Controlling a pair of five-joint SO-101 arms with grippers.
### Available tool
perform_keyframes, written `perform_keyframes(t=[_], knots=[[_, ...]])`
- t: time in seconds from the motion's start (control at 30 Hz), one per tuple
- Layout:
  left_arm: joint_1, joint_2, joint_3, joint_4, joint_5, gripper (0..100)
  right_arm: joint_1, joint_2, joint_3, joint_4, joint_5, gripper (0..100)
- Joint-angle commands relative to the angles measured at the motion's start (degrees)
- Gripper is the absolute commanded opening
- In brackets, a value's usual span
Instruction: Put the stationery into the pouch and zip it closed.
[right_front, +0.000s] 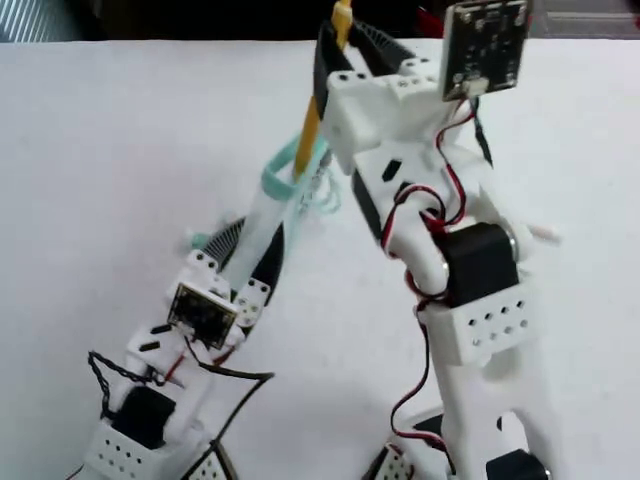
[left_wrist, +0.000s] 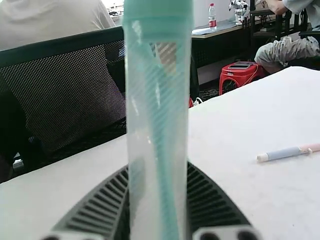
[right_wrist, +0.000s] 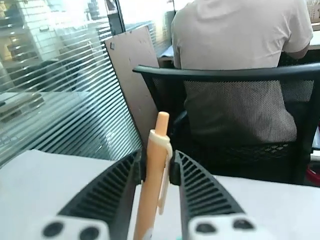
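My left gripper (right_front: 250, 252) is shut on the pouch (right_front: 272, 200), a translucent sleeve with a teal rim, and holds it upright off the table. In the left wrist view the pouch (left_wrist: 157, 100) stands between the black fingers of the left gripper (left_wrist: 157, 171). My right gripper (right_front: 346, 50), above it, is shut on an orange pen (right_front: 311, 122) that slants down, with its lower end at the pouch's teal mouth. In the right wrist view the pen (right_wrist: 156, 165) stands between the ribbed fingers of the right gripper (right_wrist: 156, 157). A blue and pink pen (left_wrist: 287, 152) lies on the table.
The white table (right_front: 110, 150) runs wide to the left and in front of the arms. Beyond its far edge is a black mesh chair (right_wrist: 235, 110) with a seated person. A red stool (left_wrist: 239, 75) stands on the floor farther back.
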Motion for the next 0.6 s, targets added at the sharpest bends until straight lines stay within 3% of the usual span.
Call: perform_keyframes(t=[0.0,0.27,0.57], knots=[[-0.22,-1.36,-0.62,-0.70,-0.70,7,-2.59,-3.91,2.64,1.10,-0.26,1.9],[-0.22,-1.36,-0.62,-0.53,-0.70,7,-8.84,-11.21,11.78,1.71,0.26,1.9],[-0.31,-1.36,-0.79,-0.18,-0.70,9,-8.40,-13.93,26.37,2.51,3.96,1.9]])
